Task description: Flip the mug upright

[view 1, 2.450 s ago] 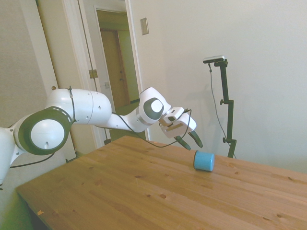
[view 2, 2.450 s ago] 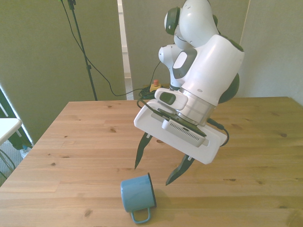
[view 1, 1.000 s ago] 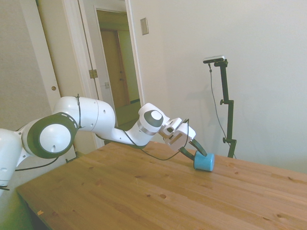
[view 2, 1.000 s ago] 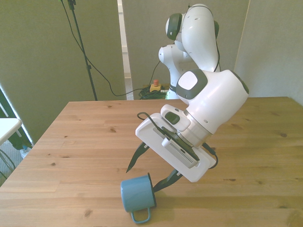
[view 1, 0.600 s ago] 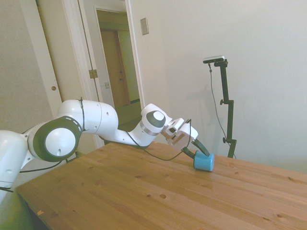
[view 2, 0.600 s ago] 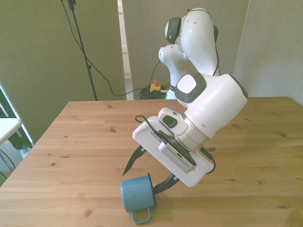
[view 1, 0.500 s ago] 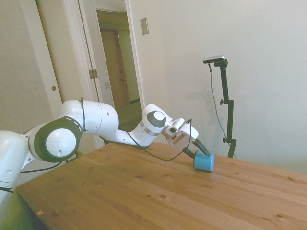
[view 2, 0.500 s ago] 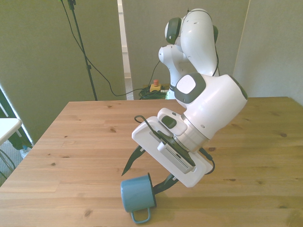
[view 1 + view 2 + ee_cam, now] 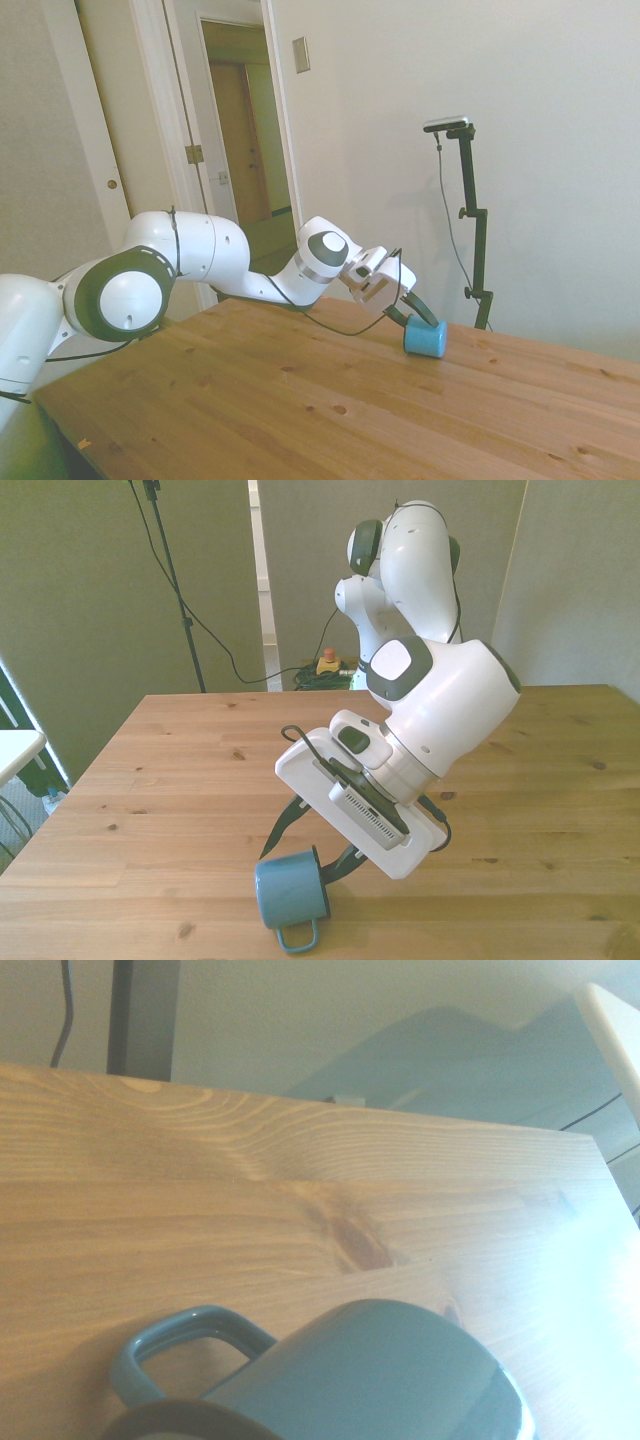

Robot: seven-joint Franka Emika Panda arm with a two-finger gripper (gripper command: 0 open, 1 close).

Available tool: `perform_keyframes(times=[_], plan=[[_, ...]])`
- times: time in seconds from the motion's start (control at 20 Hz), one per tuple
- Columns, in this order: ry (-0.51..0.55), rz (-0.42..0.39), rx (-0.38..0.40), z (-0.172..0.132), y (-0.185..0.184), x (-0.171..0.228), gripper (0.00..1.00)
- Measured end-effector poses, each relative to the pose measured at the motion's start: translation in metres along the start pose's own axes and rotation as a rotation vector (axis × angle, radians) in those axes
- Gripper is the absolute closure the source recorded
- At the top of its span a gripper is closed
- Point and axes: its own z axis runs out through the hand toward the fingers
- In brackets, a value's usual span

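The mug is lying on its side on the wooden counter, low in the front view and a touch left of centre, close to the counter's bottom edge. Its closed blue base faces the lower left of that frame, its dark rim faces right toward the arm, and the loop handle pokes down toward the bottom edge, flat against the wood. In the side view the mug sits right of centre, near the counter's far edge, closed end toward the camera.

The white arm stretches in low from the left of the side view, wrist tipped steeply down. The jaws are spread wide, and they straddle the rim end of the mug: one dark finger comes down just above the mug's upper side, the other sits at the rim on the right, mostly tucked under the white hand. In the side view the jaws are right at the mug's left end; whether a finger actually touches it, I cannot tell.

The wrist view is filled low down by the mug, blue body and handle on their side over the counter.
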Motion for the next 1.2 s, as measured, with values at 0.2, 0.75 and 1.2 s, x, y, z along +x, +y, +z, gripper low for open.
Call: perform_keyframes(times=[0.2, 0.75, 1.2], plan=[[-0.001, -0.002, 0.001, 0.0, -0.001, -0.001, 1.0], [-0.008, -0.008, 0.003, 0.0, -0.005, -0.007, 1.0], [-0.092, 0.036, 0.023, -0.013, -0.007, -0.005, 1.0]])
